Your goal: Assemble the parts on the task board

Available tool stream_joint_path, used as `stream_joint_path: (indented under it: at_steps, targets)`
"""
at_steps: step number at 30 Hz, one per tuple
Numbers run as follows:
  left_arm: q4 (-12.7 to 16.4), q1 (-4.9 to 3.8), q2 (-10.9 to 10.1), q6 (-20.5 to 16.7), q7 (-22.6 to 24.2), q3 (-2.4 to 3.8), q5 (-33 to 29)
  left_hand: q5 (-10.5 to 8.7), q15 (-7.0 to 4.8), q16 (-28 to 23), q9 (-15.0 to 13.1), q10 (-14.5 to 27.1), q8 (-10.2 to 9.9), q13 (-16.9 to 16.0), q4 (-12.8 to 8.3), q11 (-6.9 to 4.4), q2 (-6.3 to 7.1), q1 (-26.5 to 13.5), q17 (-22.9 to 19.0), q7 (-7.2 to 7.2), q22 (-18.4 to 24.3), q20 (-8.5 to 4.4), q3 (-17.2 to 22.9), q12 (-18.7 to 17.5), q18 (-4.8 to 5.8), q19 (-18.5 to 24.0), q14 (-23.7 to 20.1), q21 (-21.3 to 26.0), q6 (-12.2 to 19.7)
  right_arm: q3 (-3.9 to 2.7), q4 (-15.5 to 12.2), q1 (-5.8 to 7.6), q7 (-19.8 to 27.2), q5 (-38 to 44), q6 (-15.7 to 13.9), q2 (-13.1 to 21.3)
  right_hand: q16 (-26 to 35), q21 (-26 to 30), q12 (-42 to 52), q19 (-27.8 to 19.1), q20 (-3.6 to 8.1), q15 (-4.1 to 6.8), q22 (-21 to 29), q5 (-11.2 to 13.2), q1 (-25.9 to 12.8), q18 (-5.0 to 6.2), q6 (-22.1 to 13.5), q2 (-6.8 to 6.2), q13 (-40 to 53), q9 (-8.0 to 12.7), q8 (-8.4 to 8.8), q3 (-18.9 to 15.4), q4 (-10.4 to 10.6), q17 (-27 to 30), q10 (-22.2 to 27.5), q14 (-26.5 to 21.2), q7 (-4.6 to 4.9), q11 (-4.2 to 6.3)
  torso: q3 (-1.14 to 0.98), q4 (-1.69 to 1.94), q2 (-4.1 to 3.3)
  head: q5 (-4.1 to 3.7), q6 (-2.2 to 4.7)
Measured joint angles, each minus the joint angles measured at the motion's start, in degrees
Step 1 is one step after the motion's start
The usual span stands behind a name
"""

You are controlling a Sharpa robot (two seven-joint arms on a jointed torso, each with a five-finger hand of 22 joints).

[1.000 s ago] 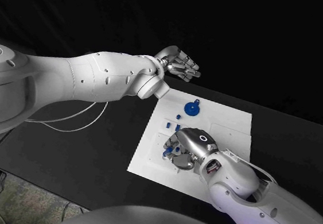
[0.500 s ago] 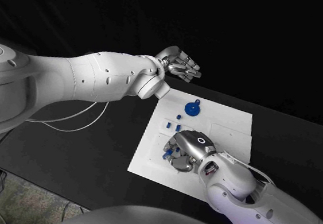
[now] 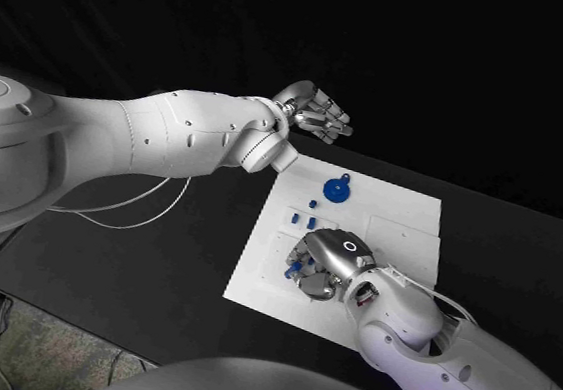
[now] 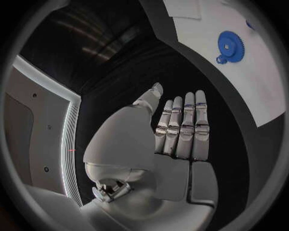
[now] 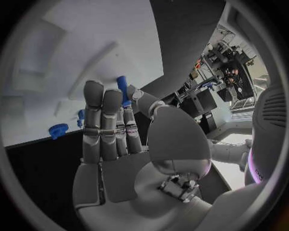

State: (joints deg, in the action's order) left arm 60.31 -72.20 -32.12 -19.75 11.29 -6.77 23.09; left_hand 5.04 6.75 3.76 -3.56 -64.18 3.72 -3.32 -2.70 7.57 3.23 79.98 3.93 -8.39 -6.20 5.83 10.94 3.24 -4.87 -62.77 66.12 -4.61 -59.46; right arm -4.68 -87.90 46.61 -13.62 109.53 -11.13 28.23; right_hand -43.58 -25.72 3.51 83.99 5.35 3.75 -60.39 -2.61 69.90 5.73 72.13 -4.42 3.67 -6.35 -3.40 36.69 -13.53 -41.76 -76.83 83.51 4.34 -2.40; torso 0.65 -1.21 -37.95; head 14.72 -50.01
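Observation:
The white task board [image 3: 396, 224] lies mid-table. A blue gear [image 3: 337, 190] [image 4: 229, 44] sits near its far-left corner, with small blue pegs [image 3: 303, 221] just nearer. My right hand [image 3: 325, 260] [image 5: 120, 144] is low over the board's near-left part, fingers curled. A blue peg [image 5: 123, 91] stands between its thumb and the nearest finger; I cannot tell whether it is pinched. A small blue part [image 5: 58, 130] lies beside the fingers. My left hand [image 3: 315, 111] [image 4: 175, 139] hovers off the board's far-left corner, flat and holding nothing.
The board [image 5: 90, 29] has raised white blocks and slots on its far side. Black table [image 3: 142, 243] surrounds the board, with a thin white cable [image 3: 133, 211] on it at the left, under my left arm.
My right hand has slid a little toward the board's near-left edge, closer to the small blue parts. The left hand has not moved.

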Motion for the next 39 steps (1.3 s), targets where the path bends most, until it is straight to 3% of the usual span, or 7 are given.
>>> stream_joint_path:
  at_steps: [17,21,23,28,33,37,39]
  targets:
    - [-0.05,0.01,0.1,0.11,-0.07,-0.01,-0.01,0.0,0.0,0.0,0.0,0.0,0.0,0.0,0.0,0.0,0.0,0.0,0.0,0.0,0.04,0.0,0.0,0.0,0.0,0.0,0.0,0.0,0.0,0.51,0.6,0.07,-0.61,0.74,0.75,-0.81,0.27,1.14,-0.01,-0.06,0.06,-0.01,-0.1,0.16,0.06,-0.41,0.05,0.22,0.0,0.0,-0.15,-0.24,-0.23,0.13,-0.02,0.01,0.01,0.08,-0.07,-0.07,0.01,0.19,0.0]
    - [-0.05,0.01,0.2,0.12,-0.08,-0.01,-0.01,0.0,0.0,0.0,0.0,0.0,0.0,0.0,0.0,0.0,0.0,0.0,0.0,0.0,0.04,0.0,0.0,0.0,0.0,0.0,0.0,0.0,0.0,0.55,0.98,0.08,-0.76,0.73,0.73,-1.28,0.27,1.74,-0.01,-0.06,0.06,-0.02,0.08,-1.13,-0.03,-0.08,-2.03,0.31,0.07,0.1,-0.43,-0.9,-0.52,0.37,1.01,-0.01,0.61,0.83,-0.07,-0.06,0.01,0.09,0.0]
    - [-0.05,0.01,0.23,0.13,-0.08,-0.01,-0.01,0.0,0.0,0.0,0.0,0.0,0.0,0.0,0.0,0.0,0.0,0.0,0.0,0.0,0.04,0.0,0.0,0.0,0.0,0.0,0.0,0.0,0.0,0.63,1.15,0.11,-0.8,0.64,0.67,-1.5,0.26,1.79,0.04,-0.06,-0.39,-0.23,0.08,-1.4,-0.27,0.12,-3.3,0.52,0.14,0.89,-0.57,-1.81,-0.26,0.53,2.52,-0.18,1.0,0.31,-0.06,-0.03,0.01,0.07,0.0]
    - [-0.05,0.01,0.25,0.13,-0.08,-0.01,-0.02,0.0,0.0,0.0,0.0,0.0,0.0,0.0,0.16,0.0,-0.28,0.05,0.0,0.0,0.09,0.0,-0.16,0.0,0.0,0.0,0.0,0.0,0.0,0.92,1.41,0.08,-0.81,0.32,0.56,-1.85,0.1,2.83,0.15,0.05,-1.69,-1.45,0.63,-1.51,-0.72,2.14,-6.17,-1.63,-0.2,2.32,-0.4,-3.59,-0.39,1.08,6.42,-0.02,1.73,-1.21,-0.02,-0.02,0.01,-0.02,0.0]
    - [-0.05,0.02,0.24,0.13,-0.08,-0.01,-0.02,0.0,0.0,0.0,0.0,0.0,0.0,0.0,0.16,0.0,-0.45,0.01,0.0,0.0,0.11,0.0,-0.16,0.0,0.0,0.0,0.0,0.0,0.0,1.04,1.46,-0.03,-0.81,-0.12,0.34,-1.82,-0.07,3.11,0.16,-0.06,-2.19,-2.05,0.94,-0.51,0.37,2.28,-7.51,-3.47,-0.2,2.41,-0.4,-4.78,-1.42,1.63,9.61,-0.26,1.57,-1.95,-0.02,-0.01,0.01,-0.1,0.0]
    - [-0.03,0.02,0.2,0.12,-0.08,-0.01,-0.02,0.0,0.0,0.0,0.0,0.0,0.0,0.0,0.16,0.0,-0.45,0.01,0.0,0.0,0.11,0.0,-0.16,0.0,0.0,0.0,0.0,0.0,0.0,1.05,1.23,-0.02,-0.81,-0.54,-0.29,-1.63,-0.31,3.55,0.16,-0.09,-2.62,-2.46,1.29,-0.51,0.86,2.3,-8.9,-4.06,-0.2,2.49,-0.4,-6.86,-1.45,2.14,12.52,-0.44,1.41,-2.64,-0.02,-0.01,0.01,-0.1,0.0]
    - [-0.03,0.02,0.18,0.12,-0.07,-0.01,-0.03,0.0,0.0,0.0,0.0,0.0,0.0,0.0,0.16,0.0,-0.45,0.01,0.0,0.0,0.11,0.0,-0.16,0.0,0.0,0.0,0.0,0.0,0.0,1.06,1.03,-0.03,-0.8,-0.78,-0.71,-1.5,-0.31,3.83,0.16,0.05,-2.91,-2.64,1.57,-0.51,1.22,2.92,-9.64,-4.41,-0.2,2.5,-0.4,-8.27,-1.23,2.44,13.58,-0.62,1.31,-2.94,-0.02,-0.02,0.01,-0.1,0.0]
